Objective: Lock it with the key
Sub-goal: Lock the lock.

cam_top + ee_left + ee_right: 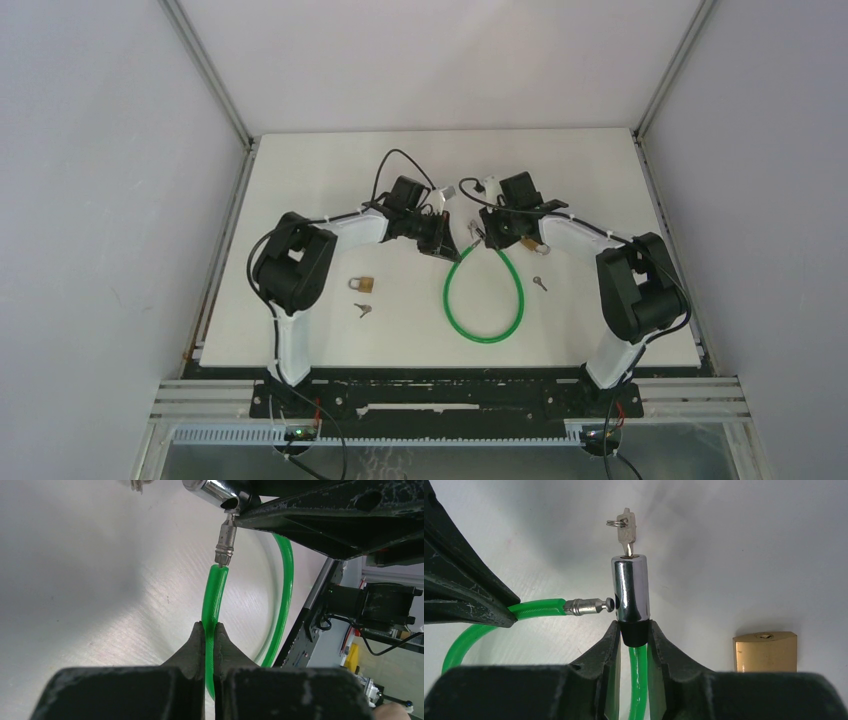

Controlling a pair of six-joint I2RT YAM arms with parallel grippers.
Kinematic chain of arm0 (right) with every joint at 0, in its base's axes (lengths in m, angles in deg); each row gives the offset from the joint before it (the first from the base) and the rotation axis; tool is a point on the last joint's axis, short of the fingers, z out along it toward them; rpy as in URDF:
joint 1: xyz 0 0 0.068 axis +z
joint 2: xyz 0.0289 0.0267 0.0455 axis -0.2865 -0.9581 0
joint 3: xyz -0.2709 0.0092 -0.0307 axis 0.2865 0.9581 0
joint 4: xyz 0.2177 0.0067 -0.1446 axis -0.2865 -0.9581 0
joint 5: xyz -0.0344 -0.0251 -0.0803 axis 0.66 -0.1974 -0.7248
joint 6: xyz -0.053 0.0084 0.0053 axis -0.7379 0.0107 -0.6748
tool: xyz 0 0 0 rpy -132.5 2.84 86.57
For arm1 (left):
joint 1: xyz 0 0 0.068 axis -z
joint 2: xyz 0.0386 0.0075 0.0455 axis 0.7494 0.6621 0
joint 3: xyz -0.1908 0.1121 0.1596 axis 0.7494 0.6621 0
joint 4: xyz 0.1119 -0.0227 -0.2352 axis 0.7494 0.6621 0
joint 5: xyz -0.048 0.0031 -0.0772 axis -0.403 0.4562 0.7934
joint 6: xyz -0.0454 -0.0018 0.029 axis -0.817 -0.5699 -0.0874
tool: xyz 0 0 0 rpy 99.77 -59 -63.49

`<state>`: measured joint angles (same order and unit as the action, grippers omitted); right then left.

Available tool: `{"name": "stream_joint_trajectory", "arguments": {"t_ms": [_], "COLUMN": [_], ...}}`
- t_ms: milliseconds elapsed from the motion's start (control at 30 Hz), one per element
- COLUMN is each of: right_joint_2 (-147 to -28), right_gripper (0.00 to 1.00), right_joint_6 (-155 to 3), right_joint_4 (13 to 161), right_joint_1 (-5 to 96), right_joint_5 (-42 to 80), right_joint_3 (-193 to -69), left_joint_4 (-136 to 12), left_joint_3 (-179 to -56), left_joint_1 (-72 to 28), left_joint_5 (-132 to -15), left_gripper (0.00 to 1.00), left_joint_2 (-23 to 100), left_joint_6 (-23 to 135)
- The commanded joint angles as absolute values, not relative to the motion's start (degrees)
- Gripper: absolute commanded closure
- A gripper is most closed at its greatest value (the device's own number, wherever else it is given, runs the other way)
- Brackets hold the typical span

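Observation:
A green cable lock [484,296] lies looped mid-table. My left gripper [210,625] is shut on the green cable [214,592] just behind its metal pin [226,540]. My right gripper [633,625] is shut on the black collar under the chrome lock cylinder [630,592] and holds it upright. A key [626,530] with a small ring sits in the cylinder's top. The pin [585,606] points sideways, its tip touching the cylinder's side hole. In the top view the left gripper [447,243] and the right gripper [483,233] meet above the loop.
A small brass padlock [362,284] and a loose key [363,310] lie left of the loop. Another loose key [540,283] lies to its right. A second brass padlock [765,651] sits beside my right gripper. White walls enclose the table.

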<state>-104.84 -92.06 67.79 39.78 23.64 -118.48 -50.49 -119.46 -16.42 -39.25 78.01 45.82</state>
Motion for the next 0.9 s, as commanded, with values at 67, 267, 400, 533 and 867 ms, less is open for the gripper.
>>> {"name": "stream_joint_trajectory", "arguments": {"t_ms": [67,267,400,533,867], "right_joint_2": [-101.3,-101.3,-101.4,-101.6,-101.8], "right_gripper": [1.00,1.00,1.00,1.00,1.00], "right_joint_6": [-91.9,-92.4,-92.7,-92.9,-93.3], "right_joint_4": [71.8,72.2,72.2,72.2,72.1], "right_joint_1": [41.0,41.4,41.7,41.8,42.5], "right_joint_5": [24.0,23.8,23.8,23.8,23.6], "right_joint_3": [-119.1,-118.7,-118.8,-118.8,-118.8], "left_joint_4": [-52.7,-53.4,-53.7,-53.8,-53.8], "left_joint_3": [-122.5,-122.3,-122.1,-122.1,-122.1], "left_joint_1": [-16.3,-17.0,-17.2,-17.3,-17.3], "left_joint_5": [-35.0,-34.8,-34.6,-34.5,-34.2], "left_gripper": [1.00,1.00,1.00,1.00,1.00], "left_joint_2": [78.3,78.5,78.5,78.4,78.0], "left_joint_6": [42.9,41.7,41.4,41.4,41.8]}}
